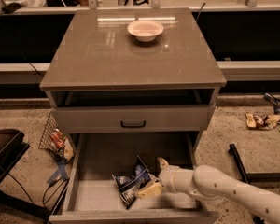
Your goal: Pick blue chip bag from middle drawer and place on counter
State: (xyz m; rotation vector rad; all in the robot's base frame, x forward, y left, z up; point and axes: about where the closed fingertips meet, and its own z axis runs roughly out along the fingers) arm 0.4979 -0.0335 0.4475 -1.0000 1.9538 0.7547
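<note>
hand [155, 177] spread at blue chip bag [129, 184] (front of middle drawer [88, 197]).

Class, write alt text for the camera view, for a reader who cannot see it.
The robot's pincer, open, reaches from the picture's right into the pulled-out middle drawer, at the right edge of the crumpled blue chip bag lying on its floor. Above, a white bowl sits on the counter.

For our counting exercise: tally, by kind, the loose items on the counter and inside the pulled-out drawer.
White bowl, on the counter: 1
Blue chip bag, in the middle drawer: 1
Total: 2
The gripper is in that drawer, open, at the bag's right side.
</note>
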